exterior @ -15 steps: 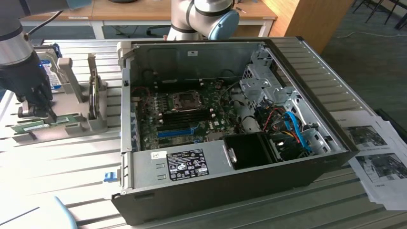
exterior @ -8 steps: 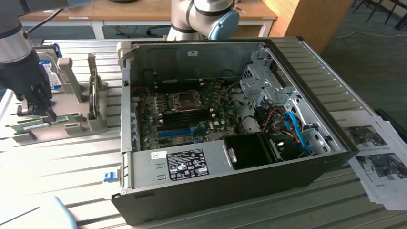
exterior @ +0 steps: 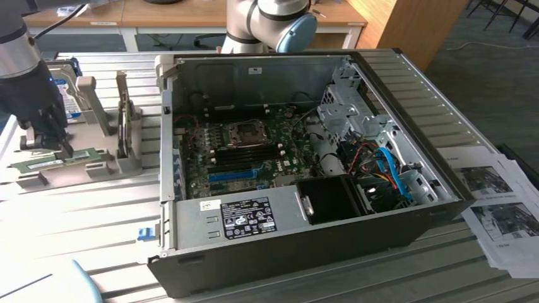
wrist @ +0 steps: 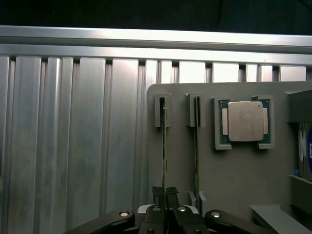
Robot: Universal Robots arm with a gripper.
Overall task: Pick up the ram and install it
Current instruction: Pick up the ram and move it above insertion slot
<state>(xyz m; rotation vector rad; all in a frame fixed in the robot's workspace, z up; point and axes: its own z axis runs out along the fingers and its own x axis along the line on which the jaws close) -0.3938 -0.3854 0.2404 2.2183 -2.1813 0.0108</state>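
Ram (wrist: 164, 146) on edge in one of two slots in the gray holder (wrist: 234, 195), showing as little more than a thin line along its upper edge. Long axis straight along the slot, parallel to the ribs of the metal tabletop (wrist: 73, 146). Directly under the gripper (wrist: 165, 192), no offset to either side. Fingertips drawn narrow, one on each flat face, pinching the thin board between them (judged a grip on the ram, since the board's edge runs right into the seam where they meet). Seated in the slot, far end tucked into the holder's end notch, not yet lifted.

Just beside it, a second stick (wrist: 196, 146) in the neighbouring slot, parallel and apart from the fingertips. Beyond that, a processor (wrist: 245, 121) flat in its square pocket.

In the exterior view, gripper pointing down onto the holder at the exterior view's left. Open computer case (exterior: 295, 246) to the exterior view's right, motherboard (exterior: 244, 154) face up inside, well apart from the holder.
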